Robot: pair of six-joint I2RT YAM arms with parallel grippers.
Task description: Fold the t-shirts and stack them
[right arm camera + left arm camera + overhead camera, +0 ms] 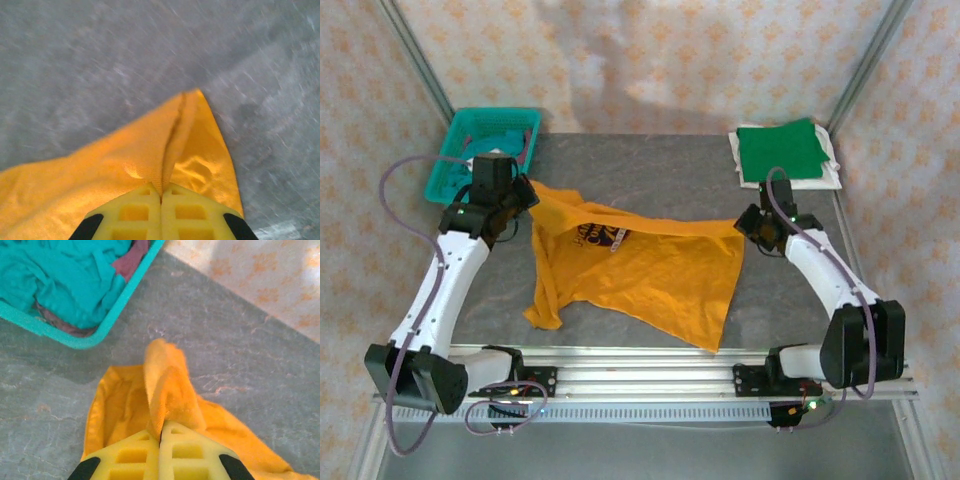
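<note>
- Pinching a bunched fold of the orange shirt (170, 390), the left gripper (161, 434) has its yellow fingers (130, 455) closed tight on the fabric, just beside the basket (127, 292).
- Right gripper (161, 194) is clamped the same way on the shirt's opposite corner, with cloth peaking up from between the fingers.
- Shirt's far edge is pulled taut between the two grippers. The rest sags onto the table (650, 160) toward the near side, print (603, 236) facing up, wrinkled, one sleeve crumpled at the left.
- Done: green shirt (780, 150) is folded and sits on a folded white shirt (832, 178) at the far right corner, so the stack is started.
- Left to do: orange shirt is not yet folded. My guess is it gets spread flat first, then folded and carried to the stack.
- Basket holds a teal shirt (75, 285) plus some dark red cloth (132, 260), so more is waiting. Roughly halfway at best.
</note>
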